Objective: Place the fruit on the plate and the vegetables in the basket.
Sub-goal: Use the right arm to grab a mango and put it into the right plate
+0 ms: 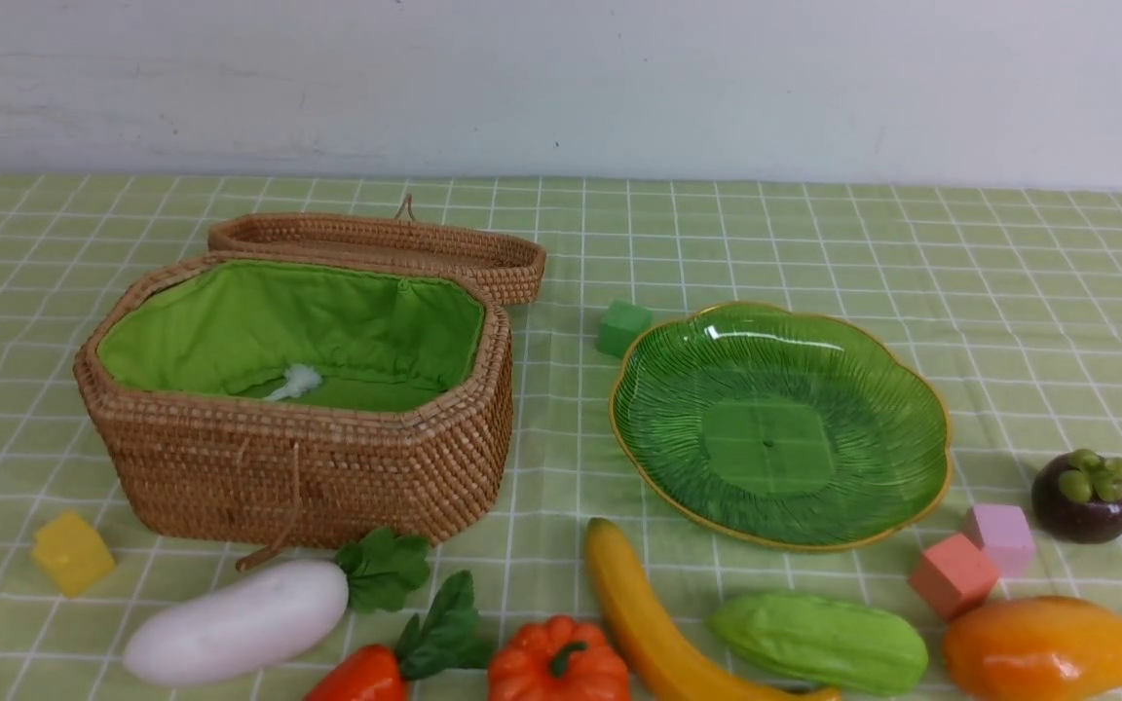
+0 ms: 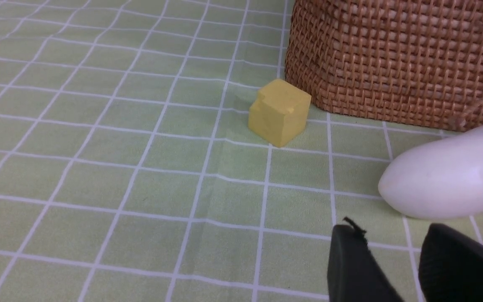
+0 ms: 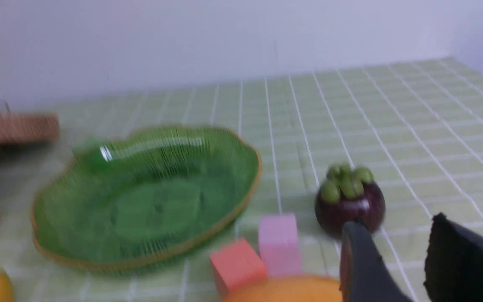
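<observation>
Near plate (image 1: 777, 428): pink cube (image 1: 1001, 535), salmon cube (image 1: 953, 574), mangosteen (image 1: 1083, 498) | left tool (image 2: 390, 230) apart | right tool (image 3: 394, 223) apart

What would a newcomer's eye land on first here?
The open wicker basket with its bright green lining sits at the left of the front view, its lid flipped back behind it. Next comes the empty green glass plate to its right. Then a row of toys along the near edge runs from the white radish at left to the mango at right, none placed yet.

Bright even light, right wrist view blurred
</observation>
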{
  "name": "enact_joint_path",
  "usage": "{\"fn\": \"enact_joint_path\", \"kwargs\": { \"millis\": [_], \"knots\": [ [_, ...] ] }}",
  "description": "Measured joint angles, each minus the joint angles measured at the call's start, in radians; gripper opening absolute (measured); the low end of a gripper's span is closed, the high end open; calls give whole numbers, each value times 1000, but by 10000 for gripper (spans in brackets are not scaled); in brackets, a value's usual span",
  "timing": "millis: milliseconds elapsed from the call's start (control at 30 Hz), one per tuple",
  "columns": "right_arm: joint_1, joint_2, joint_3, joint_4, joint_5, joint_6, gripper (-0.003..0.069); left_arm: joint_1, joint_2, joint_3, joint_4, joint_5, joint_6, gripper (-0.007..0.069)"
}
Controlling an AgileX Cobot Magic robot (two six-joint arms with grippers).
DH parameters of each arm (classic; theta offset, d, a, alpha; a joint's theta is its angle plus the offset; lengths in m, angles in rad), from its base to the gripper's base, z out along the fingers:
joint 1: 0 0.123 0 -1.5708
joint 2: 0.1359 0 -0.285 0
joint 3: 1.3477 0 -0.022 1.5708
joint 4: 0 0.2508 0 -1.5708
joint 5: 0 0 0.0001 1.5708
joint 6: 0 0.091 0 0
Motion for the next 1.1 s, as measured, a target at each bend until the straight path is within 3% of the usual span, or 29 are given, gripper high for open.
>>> {"fn": "enact_joint_path", "kwargs": {
  "millis": [133,267,433,733,900,1100],
  "knots": [
    [0,0,0,194,-147,0,241,0,0,0,0,0,0,239],
    [0,0,0,313,-263,0,241,0,0,0,0,0,0,239],
    [0,0,0,385,-383,4,241,0,0,0,0,0,0,239],
    [0,50,-299,390,-171,-5,241,0,0,0,0,0,0,239],
    [0,279,-572,334,42,-153,241,0,0,0,0,0,0,239],
    [0,534,-699,283,192,-294,241,0,0,0,0,0,0,239]
  ]
}}
